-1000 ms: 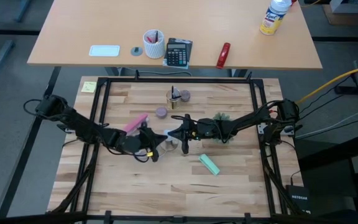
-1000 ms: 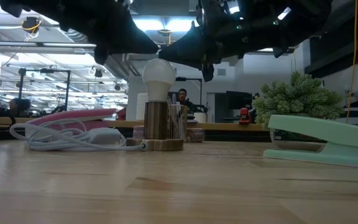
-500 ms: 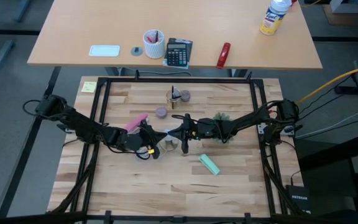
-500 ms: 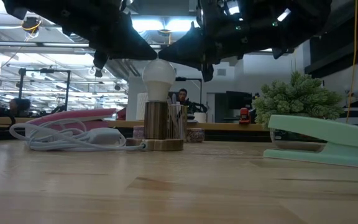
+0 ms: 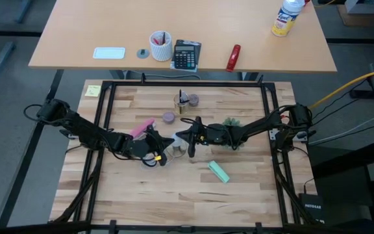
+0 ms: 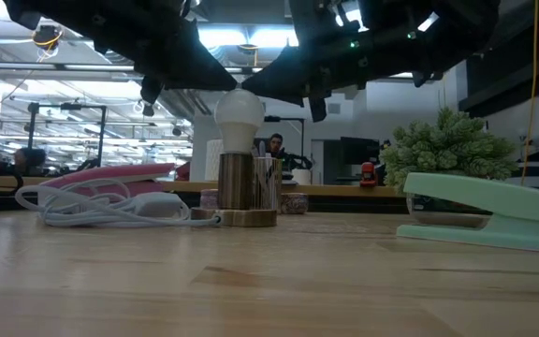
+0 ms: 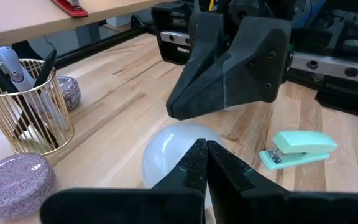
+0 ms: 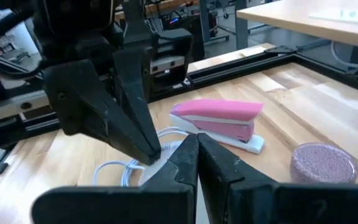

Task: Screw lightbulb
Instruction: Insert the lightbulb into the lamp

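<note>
High view first: the left gripper (image 5: 163,151), fingers pressed together and pinching nothing, sits just at nine o'clock of the lightbulb (image 5: 176,149), while the right gripper (image 5: 184,137), likewise pressed shut and empty, sits just at one o'clock of it. Both tips crowd the bulb from opposite sides, and neither looks clearly nearer. From the low view, the lightbulb (image 6: 240,117) stands upright in a wooden socket (image 6: 243,190) near the table's middle, its long axis vertical, with both dark grippers just above its dome. By my reading, any turning must go around that vertical axis, so whichever gripper works it would first have to spread and come down over the dome. Farther out, a mint-green stapler (image 5: 218,171) lies toward four o'clock of the bulb, well apart.
</note>
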Robot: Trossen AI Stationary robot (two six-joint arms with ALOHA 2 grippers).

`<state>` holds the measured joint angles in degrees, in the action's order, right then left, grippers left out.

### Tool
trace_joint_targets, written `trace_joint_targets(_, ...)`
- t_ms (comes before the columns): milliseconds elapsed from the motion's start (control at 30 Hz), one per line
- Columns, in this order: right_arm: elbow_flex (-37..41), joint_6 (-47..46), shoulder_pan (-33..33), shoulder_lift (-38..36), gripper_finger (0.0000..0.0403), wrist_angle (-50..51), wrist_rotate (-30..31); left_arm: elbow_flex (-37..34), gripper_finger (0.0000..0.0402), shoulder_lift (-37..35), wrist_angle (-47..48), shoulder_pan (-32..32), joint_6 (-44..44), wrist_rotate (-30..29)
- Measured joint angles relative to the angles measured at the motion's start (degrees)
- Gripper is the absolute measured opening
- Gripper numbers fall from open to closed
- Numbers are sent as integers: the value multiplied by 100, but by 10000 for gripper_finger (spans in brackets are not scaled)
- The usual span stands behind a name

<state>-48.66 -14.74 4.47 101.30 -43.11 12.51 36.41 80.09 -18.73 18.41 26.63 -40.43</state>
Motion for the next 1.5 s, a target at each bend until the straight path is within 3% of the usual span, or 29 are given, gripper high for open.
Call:
trace_joint_targets(1200,-28,-55,7,-31,14,310,-313,-10,1,13,-51,0,-2,14)
trace_joint_targets(1500,-26,-63,7,-31,14,332,-308,-31,1,-4,-562,0,-455,56)
